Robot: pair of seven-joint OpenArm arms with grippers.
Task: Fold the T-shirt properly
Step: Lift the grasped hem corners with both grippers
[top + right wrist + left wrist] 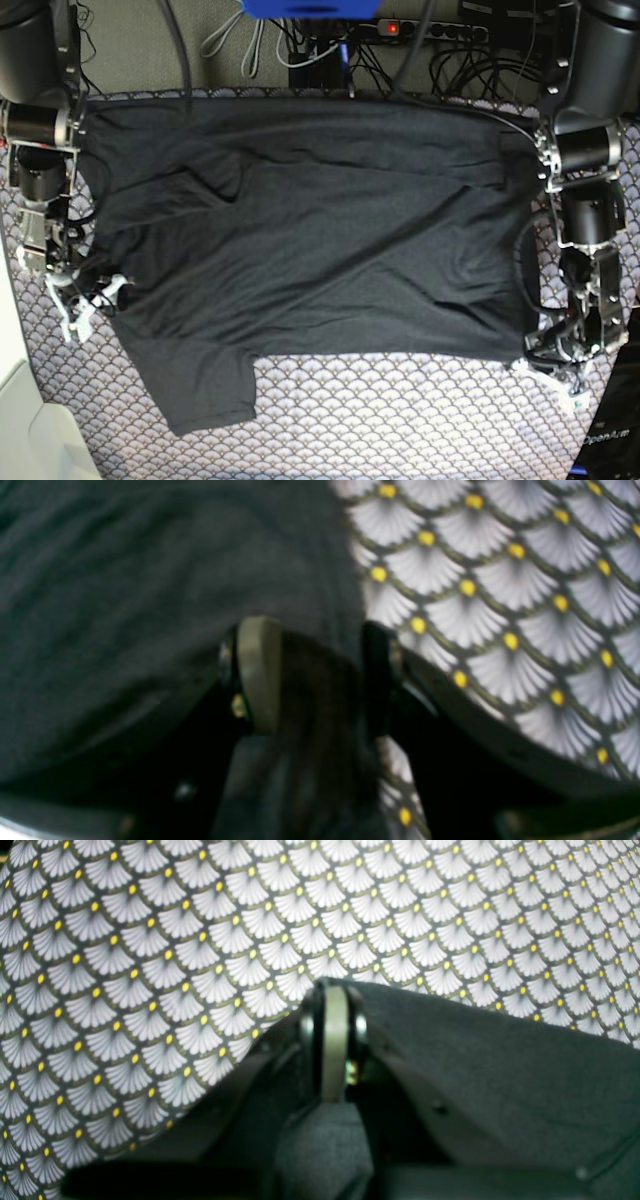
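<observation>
The dark charcoal T-shirt [320,230] lies spread flat across the table, with one sleeve pointing to the front right. Its striped mark is not visible. My left gripper [548,365] is at the shirt's front left corner. In the left wrist view the left gripper [334,1040] has its jaws pressed together on the shirt's edge [500,1080]. My right gripper [85,295] is at the shirt's right edge, near the sleeve. In the right wrist view the right gripper [317,680] has its jaws apart, with dark shirt fabric [125,580] lying between them.
The scallop-print tablecloth [400,420] covers the table and shows bare along the front, and in both wrist views [200,940] [500,605]. Cables and a power strip [430,30] lie behind the table. A white object [30,430] stands at the front right.
</observation>
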